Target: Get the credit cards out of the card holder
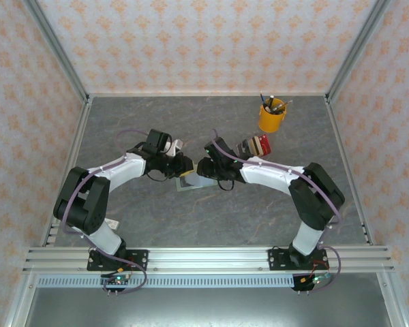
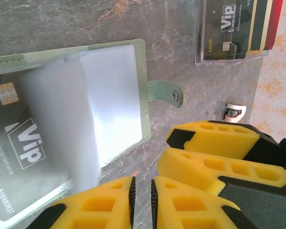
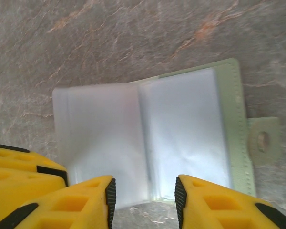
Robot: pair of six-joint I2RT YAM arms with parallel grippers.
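The card holder (image 1: 191, 182) lies open and flat on the table, pale green with clear sleeves (image 3: 190, 129) and a snap strap (image 2: 166, 90). One credit card (image 2: 16, 157), grey with a gold chip and "Vip" print, sits inside a sleeve on the holder's left half. My left gripper (image 2: 142, 200) hovers just off the holder's edge (image 2: 142, 71), its jaws a narrow gap apart with bare table between them. My right gripper (image 3: 143, 195) stands open at the sleeves' near edge, nothing between its jaws. The two grippers nearly touch (image 1: 196, 169).
A clear rack (image 2: 233, 28) with more Vip cards, red and brown, stands just beyond the holder (image 1: 254, 146). A yellow cup of pens (image 1: 273, 116) is at the back right. A small white item (image 1: 177, 144) lies at the front left, near my left arm's base.
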